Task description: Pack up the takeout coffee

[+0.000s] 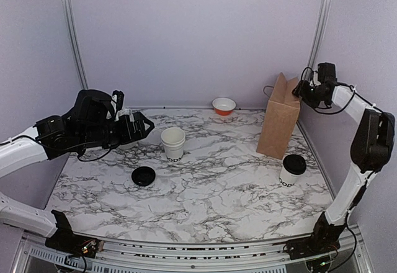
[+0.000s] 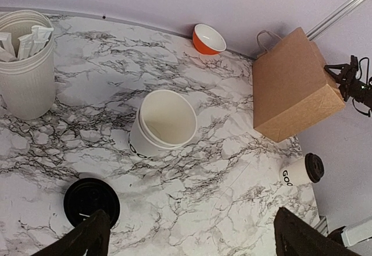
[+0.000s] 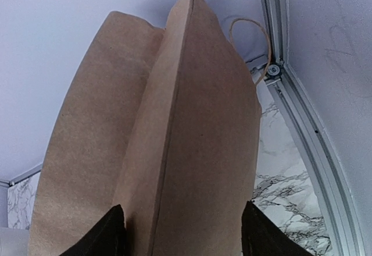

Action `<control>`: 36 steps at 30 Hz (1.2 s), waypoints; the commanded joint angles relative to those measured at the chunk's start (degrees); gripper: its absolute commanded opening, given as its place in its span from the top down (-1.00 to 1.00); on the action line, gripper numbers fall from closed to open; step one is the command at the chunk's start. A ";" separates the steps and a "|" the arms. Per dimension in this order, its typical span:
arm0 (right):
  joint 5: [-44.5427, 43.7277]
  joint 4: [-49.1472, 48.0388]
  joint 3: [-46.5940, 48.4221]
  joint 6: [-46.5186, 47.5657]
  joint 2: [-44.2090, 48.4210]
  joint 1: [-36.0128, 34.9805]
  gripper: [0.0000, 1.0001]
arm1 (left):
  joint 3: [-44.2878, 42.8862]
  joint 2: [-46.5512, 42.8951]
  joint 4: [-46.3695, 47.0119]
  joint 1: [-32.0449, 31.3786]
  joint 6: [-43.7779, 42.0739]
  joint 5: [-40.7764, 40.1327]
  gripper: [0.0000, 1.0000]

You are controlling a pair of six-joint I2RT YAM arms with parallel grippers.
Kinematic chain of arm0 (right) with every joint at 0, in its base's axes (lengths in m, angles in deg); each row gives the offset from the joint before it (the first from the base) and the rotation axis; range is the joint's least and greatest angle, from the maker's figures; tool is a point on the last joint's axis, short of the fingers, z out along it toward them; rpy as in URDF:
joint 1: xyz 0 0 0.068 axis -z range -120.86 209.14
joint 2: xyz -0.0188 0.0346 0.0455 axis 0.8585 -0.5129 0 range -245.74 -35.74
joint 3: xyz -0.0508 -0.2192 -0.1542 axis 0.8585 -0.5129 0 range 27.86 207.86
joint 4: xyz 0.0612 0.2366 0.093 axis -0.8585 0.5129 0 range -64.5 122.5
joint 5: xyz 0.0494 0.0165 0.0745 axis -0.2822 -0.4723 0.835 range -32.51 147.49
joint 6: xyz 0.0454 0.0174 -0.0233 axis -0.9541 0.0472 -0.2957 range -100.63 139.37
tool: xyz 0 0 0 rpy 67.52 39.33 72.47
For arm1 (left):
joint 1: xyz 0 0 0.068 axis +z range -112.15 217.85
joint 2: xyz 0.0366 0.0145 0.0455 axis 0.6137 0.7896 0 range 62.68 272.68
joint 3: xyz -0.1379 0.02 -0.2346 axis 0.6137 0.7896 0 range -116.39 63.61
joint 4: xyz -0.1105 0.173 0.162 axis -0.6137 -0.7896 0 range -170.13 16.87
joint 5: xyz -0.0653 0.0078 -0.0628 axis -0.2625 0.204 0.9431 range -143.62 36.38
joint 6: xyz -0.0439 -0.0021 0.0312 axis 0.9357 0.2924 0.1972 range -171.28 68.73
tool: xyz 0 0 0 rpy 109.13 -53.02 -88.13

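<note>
Takeout coffee (image 1: pixel 291 169) at 3 o'clock on the desk (image 1: pixel 217 189): probably light, crushable paper, best held mid-wall; left hand (image 2: pixel 192 238) open, right hand (image 3: pixel 186 233) astride bag (image 3: pixel 192 128), grip undeterminable.

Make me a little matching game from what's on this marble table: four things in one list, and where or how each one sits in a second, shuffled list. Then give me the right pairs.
Things
1. brown paper bag
2. small bowl
3. loose black lid
4. lidded white cup

Descriptions
A. lying flat, front-left of the stack of cups
B. standing at the right, just in front of the bag
C. orange outside, by the back wall
D. upright at the right, the tallest thing there

Pairs: 1-D, 2-C, 3-A, 4-B
</note>
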 commanded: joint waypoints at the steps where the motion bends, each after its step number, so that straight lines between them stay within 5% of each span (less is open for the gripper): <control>1: 1.90 -2.59 3.03 -1.14 -1.02 0.19 -0.25 | -2.30 -0.37 0.08 -0.15 -1.68 -0.19 -0.98; 27: -2.34 1.06 4.84 -0.25 -0.47 -5.85 0.70 | -0.94 -3.45 0.43 1.20 -3.91 -6.16 -0.98; 31: -3.90 1.69 4.45 -0.09 1.06 -5.78 0.70 | -1.07 -3.06 0.52 1.58 -4.39 -5.76 -0.98; 36: -0.84 3.70 4.23 1.44 1.55 -5.88 0.11 | -1.08 -3.03 0.49 2.08 -5.11 -5.70 -0.98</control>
